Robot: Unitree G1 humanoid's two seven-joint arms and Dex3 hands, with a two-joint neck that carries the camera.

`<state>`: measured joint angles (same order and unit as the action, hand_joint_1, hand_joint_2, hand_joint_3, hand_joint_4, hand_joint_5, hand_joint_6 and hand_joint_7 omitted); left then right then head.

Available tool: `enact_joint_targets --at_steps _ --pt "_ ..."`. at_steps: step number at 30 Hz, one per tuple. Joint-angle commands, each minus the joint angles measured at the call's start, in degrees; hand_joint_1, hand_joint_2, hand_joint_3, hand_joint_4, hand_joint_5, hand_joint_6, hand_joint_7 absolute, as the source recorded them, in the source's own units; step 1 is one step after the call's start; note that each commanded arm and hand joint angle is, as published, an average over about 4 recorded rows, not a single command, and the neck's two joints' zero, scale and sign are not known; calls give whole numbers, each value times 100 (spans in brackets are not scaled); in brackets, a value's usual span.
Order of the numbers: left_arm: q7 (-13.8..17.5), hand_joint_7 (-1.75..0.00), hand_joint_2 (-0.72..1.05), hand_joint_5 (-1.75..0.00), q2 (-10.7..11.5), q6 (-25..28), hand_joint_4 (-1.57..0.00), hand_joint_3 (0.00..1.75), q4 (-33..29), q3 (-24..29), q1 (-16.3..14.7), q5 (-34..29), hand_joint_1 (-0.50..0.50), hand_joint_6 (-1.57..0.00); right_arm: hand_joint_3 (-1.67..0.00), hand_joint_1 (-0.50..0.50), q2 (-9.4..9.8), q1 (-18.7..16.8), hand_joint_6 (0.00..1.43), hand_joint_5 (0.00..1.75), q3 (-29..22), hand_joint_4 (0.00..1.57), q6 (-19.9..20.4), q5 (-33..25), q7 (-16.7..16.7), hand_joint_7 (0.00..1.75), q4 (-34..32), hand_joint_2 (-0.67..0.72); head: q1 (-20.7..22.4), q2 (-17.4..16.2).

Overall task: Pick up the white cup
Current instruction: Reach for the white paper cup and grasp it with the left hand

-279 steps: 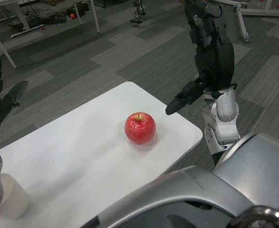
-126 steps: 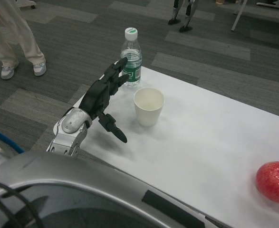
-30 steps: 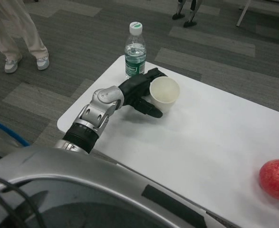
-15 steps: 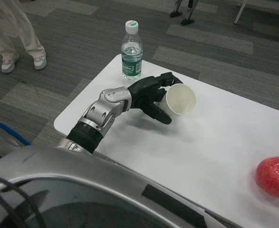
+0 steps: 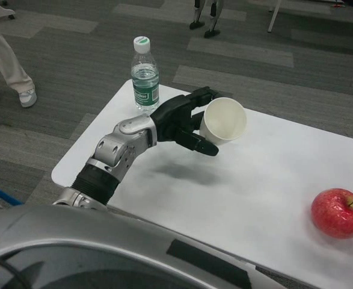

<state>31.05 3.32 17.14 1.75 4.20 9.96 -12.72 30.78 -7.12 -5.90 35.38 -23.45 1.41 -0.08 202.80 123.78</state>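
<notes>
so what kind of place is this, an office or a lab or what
Probably a robotics lab or an open test hall. The floor is grey carpet tiles, the legs of another robot or stand show at the top, a person's legs stand nearby, and the white table is set with test props.

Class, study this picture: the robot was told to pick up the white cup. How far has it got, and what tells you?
Done: the left hand grips the white cup, with its mouth facing up toward the camera and a shadow on the table below, so it looks lifted. In hand: holding it aloft. Left: probably nothing beyond keeping it steady. The water bottle and apple sit untouched.
</notes>
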Motion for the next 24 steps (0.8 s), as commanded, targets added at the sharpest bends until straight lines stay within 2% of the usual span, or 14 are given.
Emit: enact_joint_targets --at_steps 1,4,8,13,16,20,24 --pt "-67 -161 87 -82 84 -55 0 9 -39 -75 92 -460 50 -3 -127 -33 -52 -17 0 19 -67 0 65 -37 6 63 -71 -10 -78 49" --pt "-73 -161 87 -82 90 -114 0 4 -22 -139 112 -759 50 -3 -127 -33 -55 -17 0 19 -69 0 65 -37 13 63 -67 -10 -160 106" --pt "-84 -161 87 -82 132 -162 0 4 57 -255 127 -1260 50 -3 -127 -33 -55 -17 0 10 -78 0 65 -37 17 63 -62 -10 -247 162" --pt "-108 -161 87 -80 178 -167 0 7 110 -394 134 -1717 50 -3 -127 -33 -55 -17 0 19 -78 0 65 -37 26 63 -62 -10 -481 260" --pt "-126 -161 87 -74 218 -162 0 4 115 -464 151 -1853 50 -3 -127 -33 -52 -8 0 19 -85 0 65 -37 26 63 -58 -10 -956 382" --pt "-141 -161 87 -80 257 -167 0 7 115 -504 167 -1925 50 -3 -127 -33 -39 24 0 12 -87 0 65 -37 32 63 -27 -10 -1932 647" --pt "-161 -161 87 -82 290 -167 0 4 145 -504 189 -1934 50 -3 -127 -33 -46 101 0 19 -87 0 65 -39 50 63 17 -10 -2854 795"
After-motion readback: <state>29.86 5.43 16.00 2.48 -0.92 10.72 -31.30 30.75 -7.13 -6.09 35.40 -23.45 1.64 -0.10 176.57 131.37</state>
